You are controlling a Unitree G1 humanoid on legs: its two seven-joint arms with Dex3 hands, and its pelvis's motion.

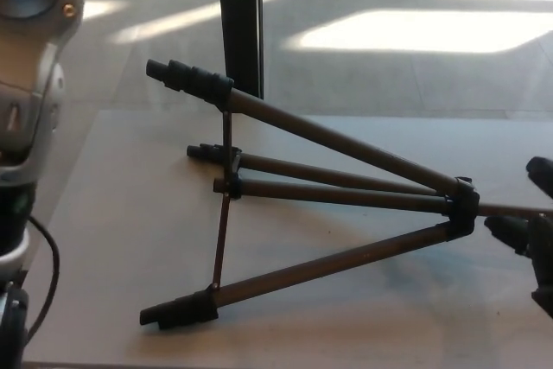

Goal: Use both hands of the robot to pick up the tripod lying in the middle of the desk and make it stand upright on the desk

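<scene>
Right hand (534,235) hovered open at the table's (112,213) right edge, beside the tripod (328,187). It lay legs spread. Left hand was out of view.

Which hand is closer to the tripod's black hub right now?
Right. The right hand sits just right of the tripod hub; the left arm is far off at the desk's left edge.

Bare desk (130,213) left of tripod (337,187); spread legs fill middle; dark post (240,15) blocks far side; left arm (26,110) crowds left edge.
</scene>
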